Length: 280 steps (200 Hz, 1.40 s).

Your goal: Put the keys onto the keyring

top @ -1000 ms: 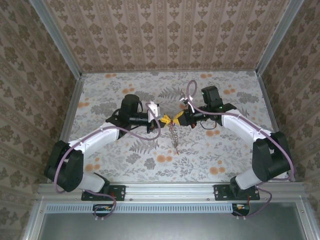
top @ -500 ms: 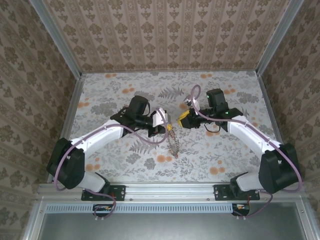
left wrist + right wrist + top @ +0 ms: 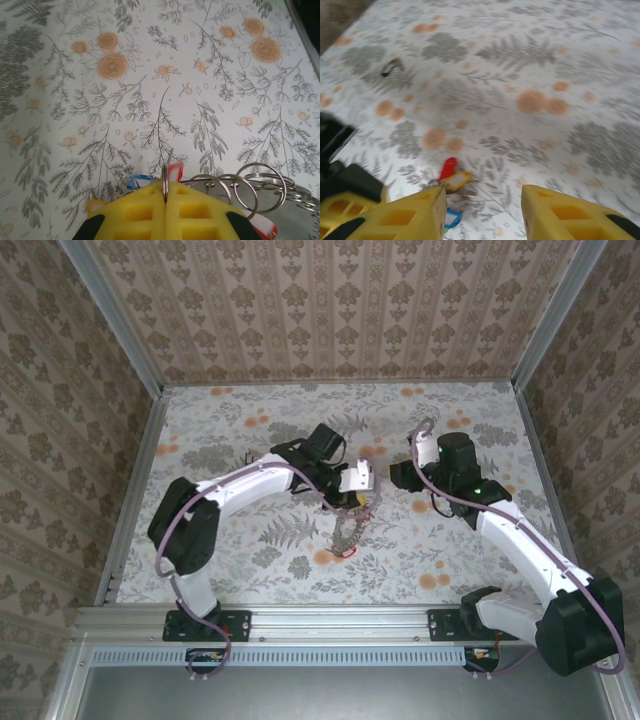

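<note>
My left gripper point(image 3: 353, 502) is shut on the keyring point(image 3: 345, 536), a thin metal ring fringed with small metal rings that hangs down toward the table. In the left wrist view the ring point(image 3: 164, 181) stands edge-on, pinched between the yellow fingers point(image 3: 135, 212). Smaller rings with keys point(image 3: 235, 192) fan out to its right. Red point(image 3: 175, 172) and blue point(image 3: 138, 180) tags peek out behind the fingers. My right gripper point(image 3: 398, 478) is apart to the right, open and holding nothing point(image 3: 482, 210). Red point(image 3: 447, 169), yellow point(image 3: 458, 180) and blue point(image 3: 451, 218) key tags lie ahead of it.
The floral table point(image 3: 450, 540) is walled at the back and both sides by patterned panels, with a metal rail along the near edge point(image 3: 340, 620). A small dark object point(image 3: 392, 66) lies on the cloth far left in the right wrist view.
The right gripper has opened, let go of the keyring and drawn back to the right. The left arm has swung right and forward with the keyring, which now hangs lower.
</note>
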{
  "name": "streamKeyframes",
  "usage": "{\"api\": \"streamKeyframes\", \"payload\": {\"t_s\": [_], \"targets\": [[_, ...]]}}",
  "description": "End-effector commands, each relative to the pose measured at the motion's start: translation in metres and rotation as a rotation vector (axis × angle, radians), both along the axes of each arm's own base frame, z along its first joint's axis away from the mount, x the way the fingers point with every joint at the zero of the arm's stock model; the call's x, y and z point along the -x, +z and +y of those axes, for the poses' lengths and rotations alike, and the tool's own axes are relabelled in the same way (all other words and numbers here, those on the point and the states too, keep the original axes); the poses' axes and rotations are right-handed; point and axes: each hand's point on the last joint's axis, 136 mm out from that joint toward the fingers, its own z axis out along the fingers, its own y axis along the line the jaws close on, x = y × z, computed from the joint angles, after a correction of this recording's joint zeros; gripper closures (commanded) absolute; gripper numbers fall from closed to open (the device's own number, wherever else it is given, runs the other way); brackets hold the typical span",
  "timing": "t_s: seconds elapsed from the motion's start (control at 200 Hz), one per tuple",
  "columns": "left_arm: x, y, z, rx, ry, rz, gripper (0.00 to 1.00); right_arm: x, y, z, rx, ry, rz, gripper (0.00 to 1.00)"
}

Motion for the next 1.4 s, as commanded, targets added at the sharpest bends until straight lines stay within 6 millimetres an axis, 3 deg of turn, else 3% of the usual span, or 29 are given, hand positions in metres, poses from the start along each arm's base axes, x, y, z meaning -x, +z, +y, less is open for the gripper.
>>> {"api": "streamKeyframes", "payload": {"t_s": [0.0, 0.11, 0.305, 0.505, 0.685, 0.855, 1.025, 1.09, 1.205, 1.31, 1.395], "targets": [[0.003, -0.012, -0.012, -0.066, -0.04, -0.009, 1.0, 0.002, -0.01, -0.041, 0.045, -0.238, 0.089, 0.55], [0.004, -0.027, -0.029, -0.108, -0.048, 0.011, 1.0, 0.006, -0.018, -0.051, 0.033, -0.284, 0.109, 0.52], [0.004, -0.04, -0.045, -0.102, -0.009, 0.048, 0.88, 0.011, -0.032, -0.059, 0.002, -0.334, 0.124, 0.48], [0.0, -0.023, -0.05, -0.017, 0.056, 0.065, 0.78, 0.013, -0.05, -0.053, -0.022, -0.309, 0.207, 0.47], [-0.009, 0.015, -0.032, 0.158, 0.197, 0.107, 0.75, 0.02, -0.077, -0.016, -0.112, -0.134, 0.361, 0.37], [-0.02, 0.053, 0.009, 0.374, 0.369, 0.122, 0.74, 0.02, -0.097, 0.006, -0.165, -0.054, 0.495, 0.36], [-0.053, 0.08, 0.072, 0.525, 0.671, 0.046, 0.59, 0.013, -0.101, 0.022, -0.17, -0.001, 0.53, 0.37], [-0.076, 0.078, 0.104, 0.527, 0.874, 0.039, 0.45, 0.008, -0.1, 0.028, -0.154, 0.009, 0.531, 0.38], [-0.115, 0.049, 0.164, 0.369, 1.253, 0.137, 0.3, 0.0, -0.095, 0.042, -0.149, 0.034, 0.529, 0.39], [-0.145, 0.024, 0.213, 0.229, 1.486, 0.299, 0.3, -0.005, -0.09, 0.056, -0.126, 0.059, 0.52, 0.4], [-0.165, 0.001, 0.246, 0.163, 1.611, 0.411, 0.38, -0.007, -0.088, 0.068, -0.104, 0.079, 0.513, 0.4]]}}
